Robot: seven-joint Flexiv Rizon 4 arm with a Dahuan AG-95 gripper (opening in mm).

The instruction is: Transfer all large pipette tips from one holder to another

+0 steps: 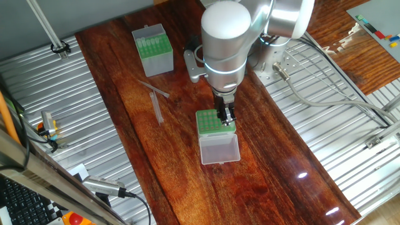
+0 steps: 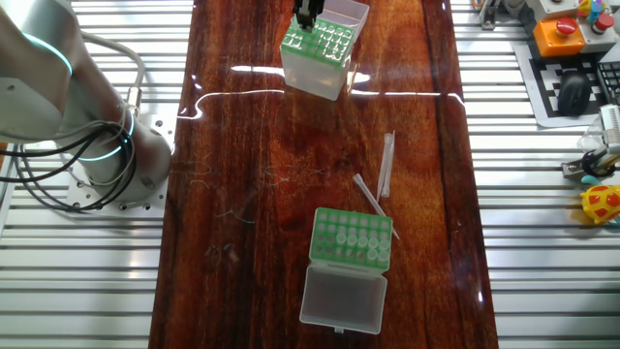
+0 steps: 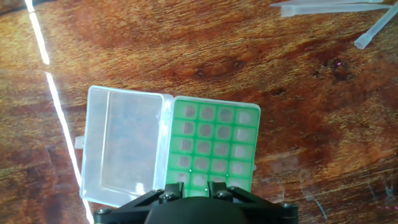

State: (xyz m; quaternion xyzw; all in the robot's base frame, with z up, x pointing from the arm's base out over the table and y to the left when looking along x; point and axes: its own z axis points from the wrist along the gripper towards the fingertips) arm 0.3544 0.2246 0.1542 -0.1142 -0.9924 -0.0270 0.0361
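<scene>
Dark polished wood forms the table [image 1: 275,156]. An end effector [image 1: 225,117] hangs just above a green rack [image 3: 214,146] whose holes look empty and whose clear lid [image 3: 124,149] lies open beside it; I cannot tell the finger spacing. Large pipette tips [image 2: 360,242] stand in a second rack [image 2: 351,237] well apart. Three loose tips [image 2: 386,163] lie between the racks.

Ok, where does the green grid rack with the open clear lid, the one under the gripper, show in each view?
One fixed view: green grid rack at centre, under the gripper, lid towards the bottom edge.
The other fixed view: top centre, gripper at the picture's top edge.
Hand view: lower centre, lid on its left.
Shared landmark: three loose translucent pipette tips lying on the wood.
</scene>
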